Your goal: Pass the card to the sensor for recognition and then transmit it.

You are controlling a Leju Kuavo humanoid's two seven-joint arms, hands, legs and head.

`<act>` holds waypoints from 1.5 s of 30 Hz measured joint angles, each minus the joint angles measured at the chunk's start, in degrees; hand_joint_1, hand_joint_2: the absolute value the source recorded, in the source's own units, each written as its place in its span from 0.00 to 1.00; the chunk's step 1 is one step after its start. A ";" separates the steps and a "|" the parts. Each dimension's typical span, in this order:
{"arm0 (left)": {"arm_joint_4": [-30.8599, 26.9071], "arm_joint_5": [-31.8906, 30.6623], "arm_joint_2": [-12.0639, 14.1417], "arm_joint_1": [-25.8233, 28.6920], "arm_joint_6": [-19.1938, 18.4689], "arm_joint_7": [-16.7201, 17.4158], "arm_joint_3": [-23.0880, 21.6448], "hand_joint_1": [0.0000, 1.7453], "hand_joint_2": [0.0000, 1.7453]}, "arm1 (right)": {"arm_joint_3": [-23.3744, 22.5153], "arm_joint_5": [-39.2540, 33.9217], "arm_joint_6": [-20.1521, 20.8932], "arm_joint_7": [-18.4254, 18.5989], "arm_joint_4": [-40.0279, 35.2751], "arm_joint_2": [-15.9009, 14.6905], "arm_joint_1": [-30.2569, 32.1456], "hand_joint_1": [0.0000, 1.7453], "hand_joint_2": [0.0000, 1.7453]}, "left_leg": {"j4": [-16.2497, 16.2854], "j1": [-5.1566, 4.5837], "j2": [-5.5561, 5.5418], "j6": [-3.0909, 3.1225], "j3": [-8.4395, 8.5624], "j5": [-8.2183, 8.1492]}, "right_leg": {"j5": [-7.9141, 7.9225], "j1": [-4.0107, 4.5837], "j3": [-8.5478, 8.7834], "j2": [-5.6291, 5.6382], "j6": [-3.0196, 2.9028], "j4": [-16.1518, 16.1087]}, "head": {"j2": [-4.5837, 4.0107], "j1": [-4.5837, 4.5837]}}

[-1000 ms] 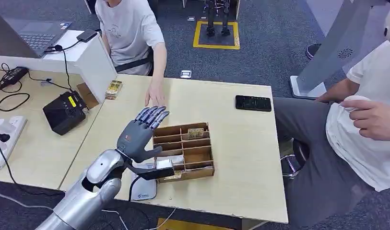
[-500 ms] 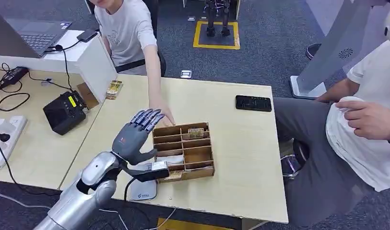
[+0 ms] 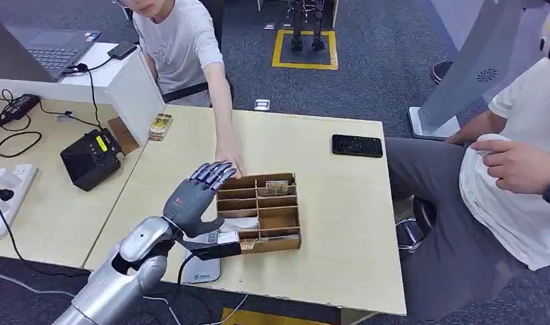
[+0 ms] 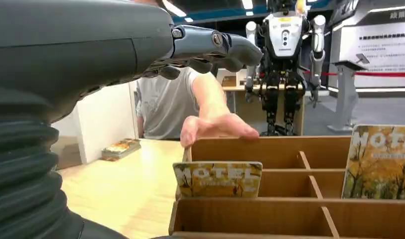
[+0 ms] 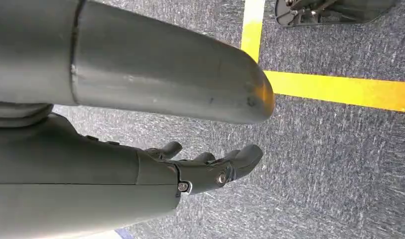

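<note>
My left hand (image 3: 194, 198) hovers open over the left edge of the wooden divided box (image 3: 289, 218), fingers spread and holding nothing. A yellow hotel card (image 3: 277, 186) stands in a far compartment and another card (image 3: 248, 244) sits in the near row. In the left wrist view my fingers (image 4: 210, 46) reach above the box (image 4: 270, 215), where a hotel card (image 4: 217, 178) stands upright and a second card (image 4: 379, 162) stands beside it. The white sensor pad (image 3: 203, 269) lies on the table under my forearm. My right hand (image 5: 205, 169) hangs open over the carpet.
A person's hand (image 3: 229, 162) rests on the box's far left corner, seen also as a hand (image 4: 215, 127) on the rim. A black phone (image 3: 356, 145), a black device (image 3: 90, 159) and a card stack (image 3: 161, 125) lie around. Another person sits at the right.
The person across the table has reached forward and laid a hand on the box's far left corner. My left hand has sunk slightly toward the box's left edge.
</note>
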 joint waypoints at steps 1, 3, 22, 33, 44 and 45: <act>0.13 0.48 0.00 0.00 -0.24 -0.04 0.00 0.00 1.00 | 0.00 0.00 -0.02 0.00 0.00 0.00 0.00 0.00 0.00 | 0.00 0.00 0.00 0.00 0.00 0.00 | 0.00 0.00 0.00 0.00 0.00 0.00 | 0.00 -0.02; 0.26 1.36 0.00 0.00 -0.92 -0.13 0.00 0.00 1.00 | 0.00 0.02 0.00 0.00 0.00 0.00 0.00 0.00 0.00 | 0.00 0.00 0.00 0.00 0.00 0.00 | 0.00 0.00 0.00 0.00 0.00 0.00 | 0.00 -0.02; 1.03 2.34 -0.11 -0.27 -1.81 -0.24 -0.02 0.00 1.00 | -0.02 0.02 0.02 -0.07 0.00 0.00 -0.01 0.00 0.00 | 0.00 0.00 0.01 0.00 0.00 0.00 | 0.00 0.00 -0.01 0.00 0.00 0.00 | 0.00 -0.02; 1.20 2.05 -0.24 -0.23 -1.09 0.50 -0.02 0.00 1.00 | 0.00 0.48 0.00 -0.83 0.00 0.00 0.00 0.00 0.00 | 0.00 0.00 0.00 0.00 -0.01 0.00 | 0.00 0.00 0.00 0.00 0.00 0.00 | 0.00 -0.02; 1.20 4.26 -0.26 -0.21 -2.25 -0.11 -0.02 0.00 1.00 | 0.00 0.74 -0.02 -0.94 0.00 0.00 -0.01 0.00 0.00 | 0.00 0.00 0.00 0.00 -0.01 0.00 | 0.00 0.00 -0.01 0.00 0.00 0.00 | 0.00 0.00; 1.20 4.35 -0.26 -0.21 -2.29 -0.13 -0.02 0.00 1.00 | -0.02 0.74 -0.02 -0.94 0.00 0.00 -0.01 0.00 0.00 | 0.00 0.00 0.00 0.00 -0.01 0.00 | 0.00 0.00 -0.01 0.00 0.00 0.00 | 0.00 -0.02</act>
